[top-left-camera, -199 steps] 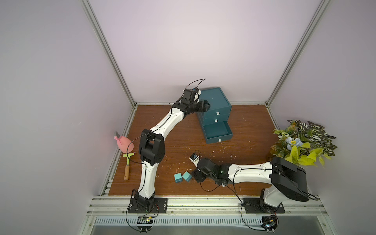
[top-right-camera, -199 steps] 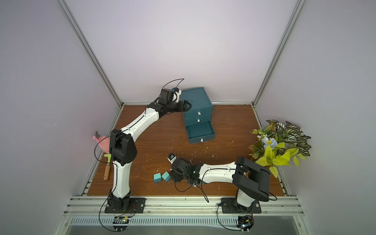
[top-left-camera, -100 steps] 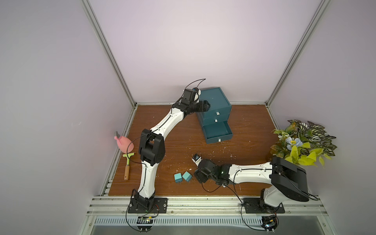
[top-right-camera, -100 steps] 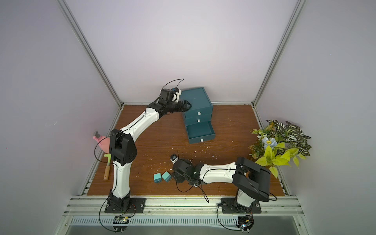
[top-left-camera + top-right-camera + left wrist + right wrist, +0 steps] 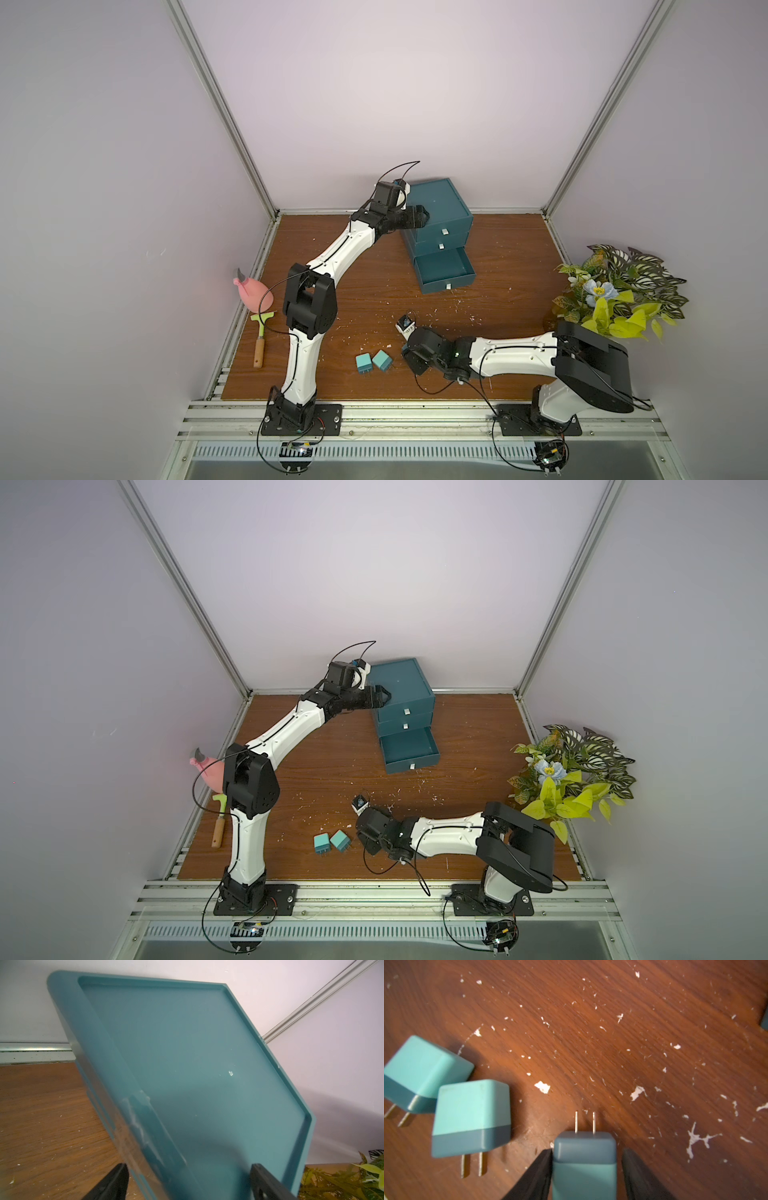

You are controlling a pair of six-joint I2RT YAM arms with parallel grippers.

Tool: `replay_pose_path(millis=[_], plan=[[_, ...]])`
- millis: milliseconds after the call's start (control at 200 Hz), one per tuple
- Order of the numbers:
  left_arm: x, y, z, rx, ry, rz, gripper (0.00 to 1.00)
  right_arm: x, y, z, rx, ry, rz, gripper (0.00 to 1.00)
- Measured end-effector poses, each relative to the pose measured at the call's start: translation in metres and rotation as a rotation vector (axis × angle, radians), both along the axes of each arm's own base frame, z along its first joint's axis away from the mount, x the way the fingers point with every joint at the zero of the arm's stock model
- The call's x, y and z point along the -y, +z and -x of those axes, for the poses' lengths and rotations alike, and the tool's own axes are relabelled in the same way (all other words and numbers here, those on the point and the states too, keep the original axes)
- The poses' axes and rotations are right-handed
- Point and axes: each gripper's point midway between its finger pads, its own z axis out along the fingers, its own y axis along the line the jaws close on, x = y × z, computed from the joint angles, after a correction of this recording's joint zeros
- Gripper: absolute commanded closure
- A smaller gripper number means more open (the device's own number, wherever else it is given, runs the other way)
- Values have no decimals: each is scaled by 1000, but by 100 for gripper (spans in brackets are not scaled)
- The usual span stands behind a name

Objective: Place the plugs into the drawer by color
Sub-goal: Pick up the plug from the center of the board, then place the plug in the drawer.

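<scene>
- My right gripper (image 5: 587, 1150) straddled a turquoise-blue cube plug with two metal prongs (image 5: 584, 1167). One finger (image 5: 542, 1167) touched its side and the other stood just off it, so the jaws were part-closed, not clamped.
- Only the right wrist view showed that. In both top views the gripper (image 5: 415, 359) hid the plug.
- Just beside it lay two more turquoise-blue plugs (image 5: 364, 363) (image 5: 382, 360), close together, prongs toward my base.
- Farther back stood the dark teal chest of three drawers (image 5: 440, 212). Its bottom drawer (image 5: 449, 284) was pulled out and the upper two were shut, which only the top views showed.
- My left gripper (image 5: 191, 1180) sat at the chest's top corner, fingers wide apart and gripping nothing. I could not tell whether they touched it.
- The brown wood-grain table (image 5: 374, 266) was strewn with white flecks (image 5: 543, 1086).
- A pink toy (image 5: 254, 293) and a wooden-handled green scraper (image 5: 262, 338) lay at its left edge, and a leafy artificial plant (image 5: 615, 291) at its right.
- Pale lilac walls (image 5: 415, 83) closed the cell.
</scene>
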Motion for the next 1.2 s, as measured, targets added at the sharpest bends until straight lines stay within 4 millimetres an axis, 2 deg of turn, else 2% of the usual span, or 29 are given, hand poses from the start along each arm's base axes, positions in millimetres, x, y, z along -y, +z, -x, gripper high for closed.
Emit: replay_pose_path(millis=[190,325,425,620,791,891,981,1201], plan=[[0,0,0,0,0,0,14,2,3,-5,0,-15,-10,50],[0,0,0,0,0,0,14,12,19,-24,4,-73,-53,52],[0,0,0,0,0,1,14,28,43,-54,32,-161,-111,52],[0,0,0,-2,-1,3,14,59,94,-124,127,-345,-199,52],[1,0,1,-6,-4,8,14,71,126,-179,191,-438,-232,52],[1,0,1,-5,-4,10,14,73,128,-205,204,-467,-223,52],[2,0,1,-4,-5,11,14,72,118,-219,192,-478,-202,52],[2,-1,1,-6,-6,16,14,70,81,-225,128,-476,-148,52]])
